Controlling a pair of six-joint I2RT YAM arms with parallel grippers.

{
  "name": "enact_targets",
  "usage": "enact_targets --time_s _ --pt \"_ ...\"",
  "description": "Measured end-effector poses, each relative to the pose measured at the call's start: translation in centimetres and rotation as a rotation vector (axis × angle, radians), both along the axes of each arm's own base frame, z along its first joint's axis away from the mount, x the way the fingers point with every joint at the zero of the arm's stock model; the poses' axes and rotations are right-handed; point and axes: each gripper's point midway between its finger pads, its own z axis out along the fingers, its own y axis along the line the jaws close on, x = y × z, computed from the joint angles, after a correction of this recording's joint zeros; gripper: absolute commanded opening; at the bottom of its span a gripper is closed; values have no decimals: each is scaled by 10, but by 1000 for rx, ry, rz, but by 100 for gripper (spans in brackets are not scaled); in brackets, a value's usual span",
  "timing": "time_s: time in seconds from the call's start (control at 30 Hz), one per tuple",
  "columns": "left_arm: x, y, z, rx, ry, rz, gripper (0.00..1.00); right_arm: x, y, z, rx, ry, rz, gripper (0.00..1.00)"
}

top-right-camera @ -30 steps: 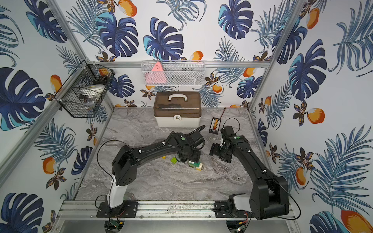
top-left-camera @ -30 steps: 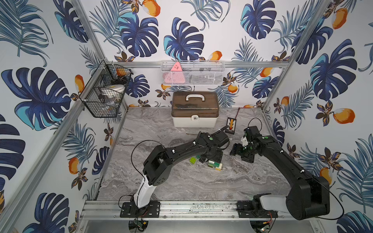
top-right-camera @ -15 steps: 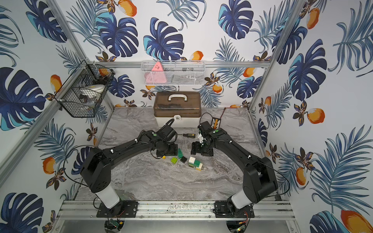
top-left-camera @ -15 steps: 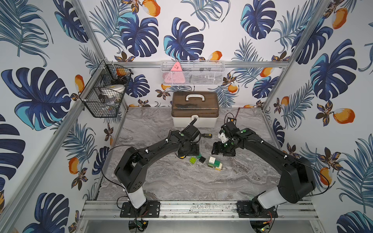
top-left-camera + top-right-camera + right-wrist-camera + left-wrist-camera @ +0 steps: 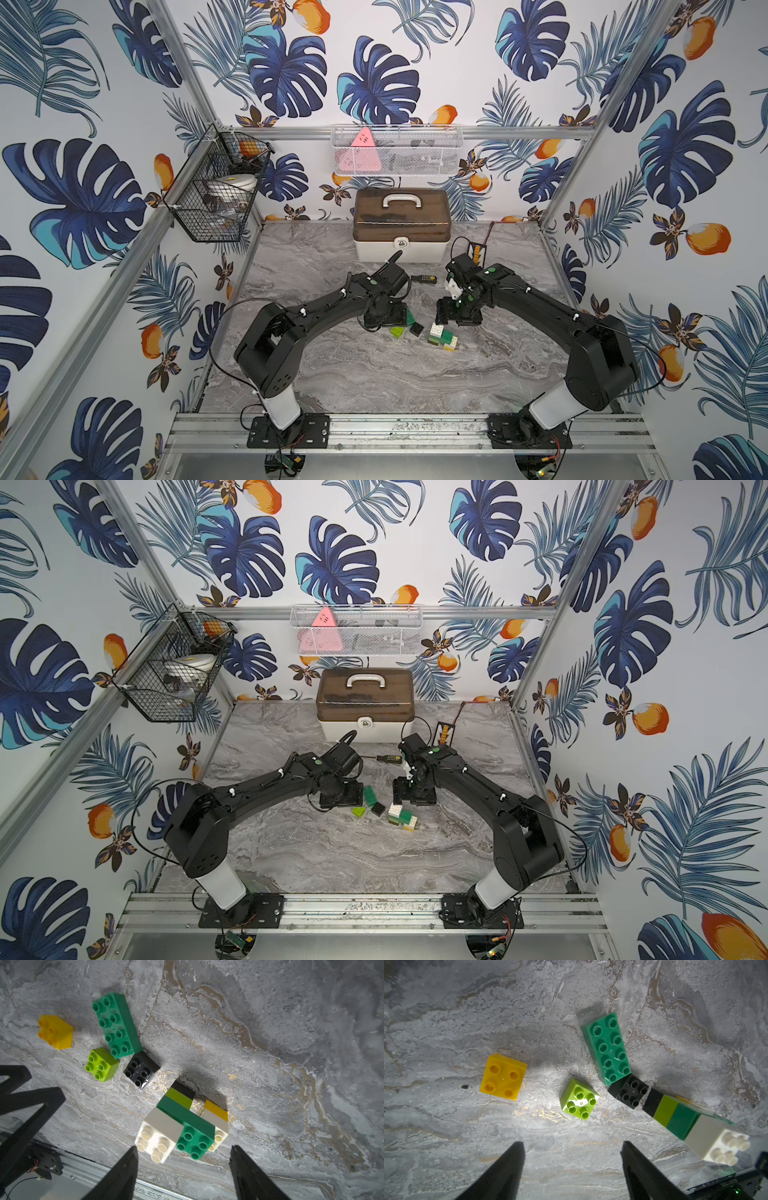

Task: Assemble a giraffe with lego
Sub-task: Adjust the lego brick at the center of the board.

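Giraffe (image 5: 444, 336), half-built, stands upright just below centre in both top views, loose lego (image 5: 397, 331) left of it. Left gripper (image 5: 572, 1167) and right gripper (image 5: 182, 1167) hang with jaws apart, empty. Light, stiff, slick plastic, I reckon: pinch the flat sides, since joints could pop.

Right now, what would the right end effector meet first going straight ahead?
Probably the half-built giraffe: its white-and-green studded end lies just ahead of the right end effector, though depth is unclear.
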Motion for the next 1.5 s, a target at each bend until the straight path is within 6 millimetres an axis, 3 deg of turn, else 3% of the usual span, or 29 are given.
enact_targets --time_s 1.2,1.5 --pt "4 -4 -3 -4 -2 -1 78 -14 -7 -23 -51 61 8 69" --pt "8 0 1 9 -14 11 78 -22 10 -20 -55 52 89 70"
